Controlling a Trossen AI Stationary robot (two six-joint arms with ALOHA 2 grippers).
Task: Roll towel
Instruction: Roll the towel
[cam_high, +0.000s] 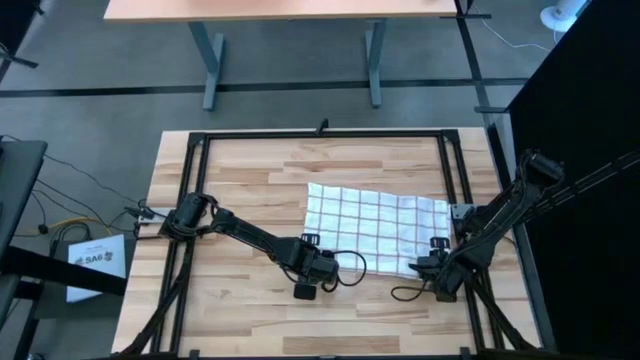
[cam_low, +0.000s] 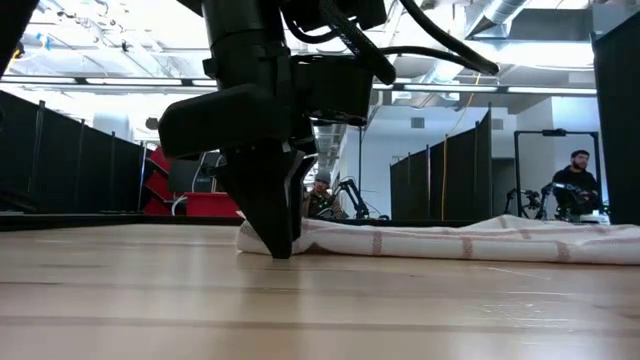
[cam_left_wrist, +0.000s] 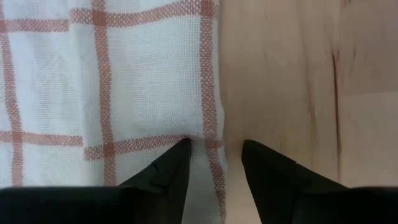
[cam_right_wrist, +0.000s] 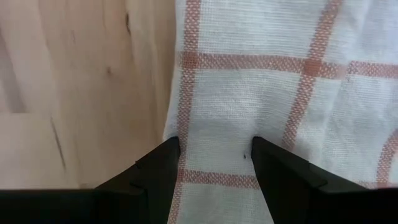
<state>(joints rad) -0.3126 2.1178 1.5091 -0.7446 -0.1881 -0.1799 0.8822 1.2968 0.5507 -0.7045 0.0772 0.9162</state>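
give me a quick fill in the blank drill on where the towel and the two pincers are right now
1. The towel lies spread flat on the ____ table.
2. The left pincer straddles the towel's ____.
3. Both pincers' fingers are ____.
4. The right pincer is at the towel's near-____ corner in the high view.

Missing words: wooden; edge; open; right

Bare table (cam_high: 250, 180) lies open left of the towel (cam_high: 375, 228) and along the near edge. The left hand (cam_high: 308, 268) and right hand (cam_high: 437, 255) block the towel's two near corners.
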